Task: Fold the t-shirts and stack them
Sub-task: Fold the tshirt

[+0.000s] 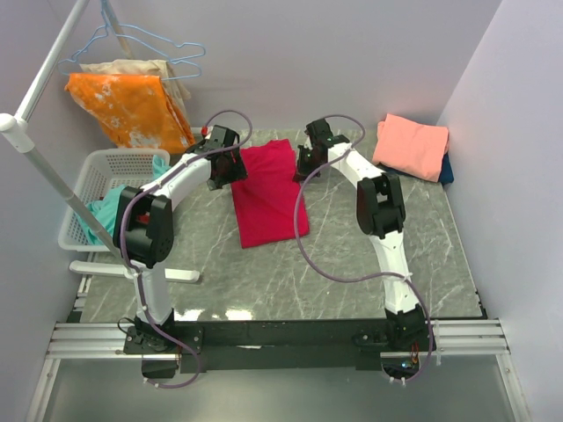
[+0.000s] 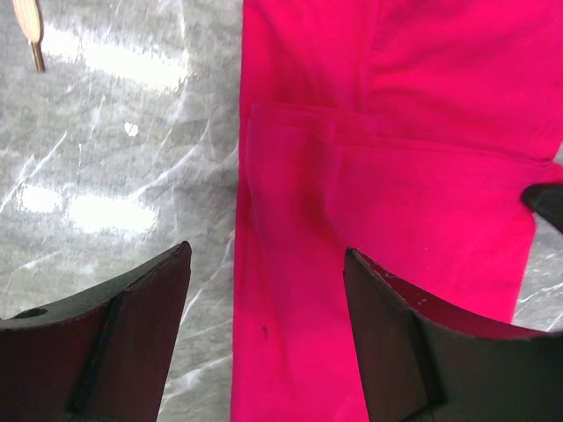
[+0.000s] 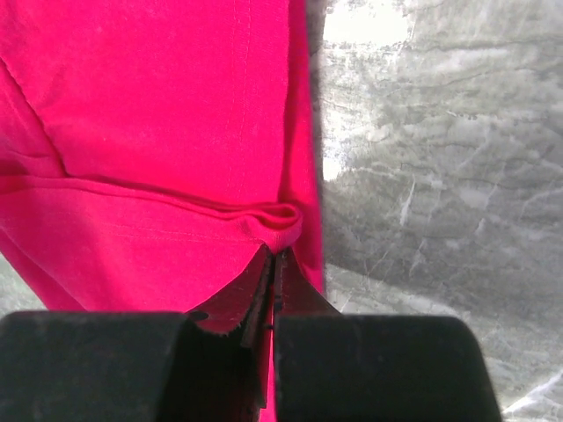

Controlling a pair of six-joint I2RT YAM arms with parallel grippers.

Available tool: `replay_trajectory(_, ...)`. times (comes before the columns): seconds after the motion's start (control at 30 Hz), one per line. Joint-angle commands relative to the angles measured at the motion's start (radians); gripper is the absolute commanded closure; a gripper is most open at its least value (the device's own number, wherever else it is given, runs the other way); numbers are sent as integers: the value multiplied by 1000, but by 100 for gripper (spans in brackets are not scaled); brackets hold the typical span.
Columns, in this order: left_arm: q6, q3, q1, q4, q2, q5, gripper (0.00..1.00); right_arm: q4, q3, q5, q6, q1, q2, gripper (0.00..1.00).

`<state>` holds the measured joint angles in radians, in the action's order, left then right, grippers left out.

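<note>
Three t-shirts, at least three other cloths, one basket, two arms.
One crimson-red t-shirt (image 1: 266,195) lay mid-table; one salmon-pink t-shirt (image 1: 410,145) sat far right upon one dark blue t-shirt (image 1: 447,167); one orange blotched cloth (image 1: 132,105) hung far left; one white basket (image 1: 97,176) stood left, holding one teal cloth (image 1: 101,213); the wire hangers (image 1: 167,44) numbered at least two; two arms were mounted near, the left arm (image 1: 180,176) and the right arm (image 1: 376,207).
</note>
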<state>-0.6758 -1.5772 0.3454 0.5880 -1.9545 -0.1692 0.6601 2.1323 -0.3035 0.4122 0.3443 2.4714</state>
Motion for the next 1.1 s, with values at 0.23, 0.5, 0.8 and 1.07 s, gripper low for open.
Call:
replay_trajectory(0.23, 4, -10, -3, -4, 40, 20, 24, -227, -86, 83, 83, 1, -183, 100)
replay_trajectory(0.5, 5, -47, -3, 3, 2, 30, 24, -244, -61, 113, 108, -14, -173, 100)
replay_trajectory(0.8, 13, -92, -3, 18, -43, 43, 25, -223, -2, 81, 139, -30, -111, 100)
replay_trajectory(1.07, 15, -107, -2, 29, -47, 43, 25, -220, -11, 72, 111, -28, -117, 51)
